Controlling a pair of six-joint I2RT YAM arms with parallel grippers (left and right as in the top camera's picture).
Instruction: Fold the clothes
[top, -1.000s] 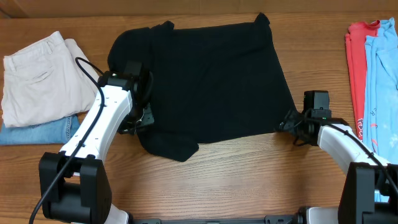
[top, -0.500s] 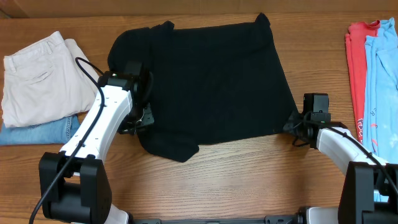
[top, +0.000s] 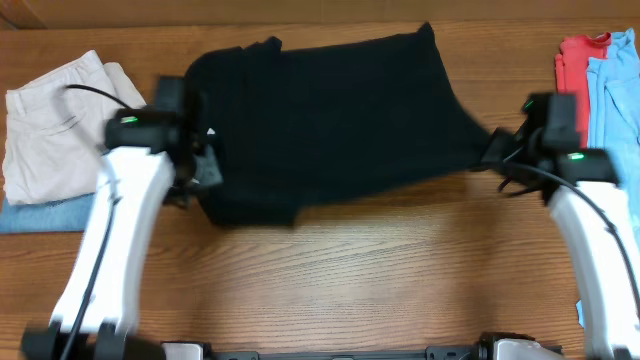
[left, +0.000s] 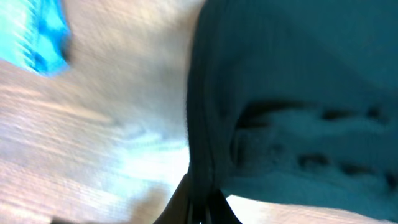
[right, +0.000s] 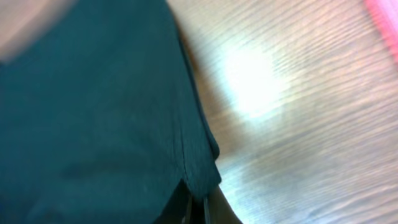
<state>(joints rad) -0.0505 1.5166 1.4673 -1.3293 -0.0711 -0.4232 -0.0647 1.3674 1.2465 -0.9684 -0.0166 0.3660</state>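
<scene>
The black shirt (top: 330, 110) lies spread across the middle of the table, its near edge raised at both ends. At the shirt's left side my left gripper (top: 205, 165) is shut on the hem, which shows as dark fabric (left: 292, 93) pinched between the jaws in the left wrist view (left: 200, 208). My right gripper (top: 492, 152) is shut on the shirt's right corner; its wrist view shows that corner (right: 202, 174) running down into the closed jaws (right: 199, 214). Both arms look blurred.
Cream-white trousers (top: 60, 120) lie folded at the far left on top of blue jeans (top: 70, 212). At the right edge a red garment (top: 572, 100) and a light blue one (top: 615, 130) are stacked. Bare wood runs along the table's front.
The right gripper has closed on the shirt's right corner. Both arms have lifted and carried the shirt's near edge away from the table's front, toward the back.
</scene>
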